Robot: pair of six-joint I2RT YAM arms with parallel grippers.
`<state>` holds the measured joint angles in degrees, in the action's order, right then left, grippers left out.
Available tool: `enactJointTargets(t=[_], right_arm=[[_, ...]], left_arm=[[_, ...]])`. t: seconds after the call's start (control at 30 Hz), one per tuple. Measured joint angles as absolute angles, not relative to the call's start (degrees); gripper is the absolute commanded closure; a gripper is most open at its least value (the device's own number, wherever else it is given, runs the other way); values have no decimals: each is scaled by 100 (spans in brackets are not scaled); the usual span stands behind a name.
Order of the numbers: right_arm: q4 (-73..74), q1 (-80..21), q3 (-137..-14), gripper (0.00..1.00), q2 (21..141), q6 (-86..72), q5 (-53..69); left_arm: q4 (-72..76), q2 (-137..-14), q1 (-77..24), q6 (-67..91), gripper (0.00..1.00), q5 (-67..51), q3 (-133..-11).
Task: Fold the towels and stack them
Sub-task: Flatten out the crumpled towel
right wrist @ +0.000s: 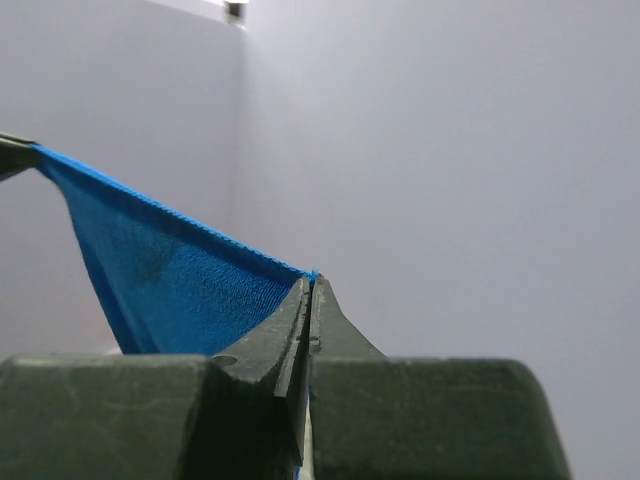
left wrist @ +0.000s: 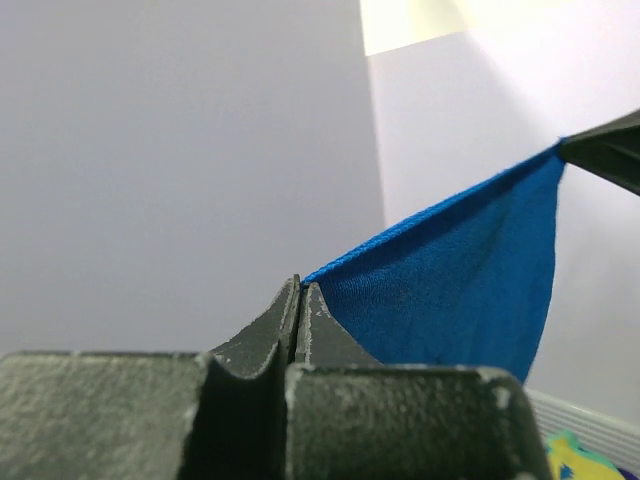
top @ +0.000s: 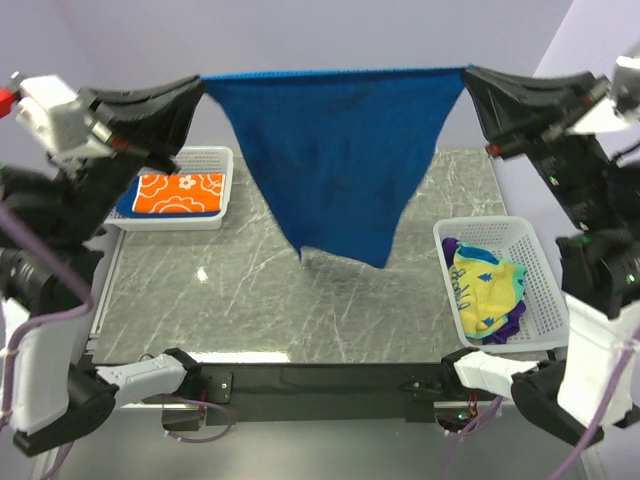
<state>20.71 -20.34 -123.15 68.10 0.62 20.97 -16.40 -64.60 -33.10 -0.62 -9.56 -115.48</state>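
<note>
Your left pincer [top: 203, 82] and right pincer [top: 466, 71] each pinch shut on one top corner of one blue towel [top: 340, 165], stretched in the air above the table [top: 260, 290]. Two baskets: left basket [top: 170, 222] holds one orange towel [top: 180, 193], one blue towel, right basket [top: 540, 275] one yellow towel [top: 487, 292], one purple towel [top: 450, 248].

Table [top: 260, 290]: grey marble, white veins.
Hanging towel [top: 335, 170]: plain royal blue.
Left-edge top towel [top: 180, 193]: orange, white flowers.
Right-edge top towel [top: 487, 290]: yellow, teal-blue pattern.
Towel beneath it [top: 505, 330]: purple.
Left-edge basket [top: 226, 190], right-edge basket [top: 540, 280]: white mesh.
</note>
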Motion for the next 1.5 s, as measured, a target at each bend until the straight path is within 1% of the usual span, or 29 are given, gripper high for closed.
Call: enactJointTargets(t=[0.1, 0.2, 0.3, 0.4, 0.53, 0.6, 0.77, 0.9, 1.07, 1.2, 1.33, 1.43, 1.5], right_arm=[[2075, -2036, -12105, 100, 6573, -14, 2377], [2075, -2036, -11937, 100, 6484, -58, 2447], [2056, -2034, -11780, 100, 6541, -56, 2235], [2053, -2029, -11710, 100, 6845, -25, 1747], [1973, -1986, -11782, 100, 7747, 113, 908], [1881, -1938, -11922, 100, 8291, 187, 578], [1656, -1822, -12121, 100, 10110, 316, 60], [1573, -1717, -12105, 100, 11260, 351, -84], [1092, -1656, -11950, 100, 11992, 373, -8], [510, -1614, -11957, 100, 12234, 377, 99], [185, -1568, -11955, 100, 12304, 414, 281], [-3, -1542, -11893, 100, 12278, 412, 467], [-145, -1538, -11493, 100, 12103, 384, 622]], left_arm=[[-1653, -6167, -3310, 10, 100, -1282, -11316], [-1662, -6082, -3308, 30, 100, -1295, -11104], [-1686, -6246, -3308, 36, 100, -996, -11045], [-1645, -6661, -3304, 3, 100, -283, -11048], [-1511, -7723, -2987, -40, 100, 637, -11205], [-1337, -8460, -2644, 32, 100, 902, -11286], [-1000, -10219, -2067, 128, 100, 1284, -11238], [-851, -11273, -1828, 248, 100, 1313, -11179], [-519, -12051, -1640, 449, 100, 1225, -11227], [-327, -12460, -1507, 620, 100, 1020, -11559], [-84, -12501, -1424, 718, 100, 836, -11605], [191, -12422, -1369, 716, 100, 716, -11415], [281, -12241, -1334, 692, 100, 622, -11026]])
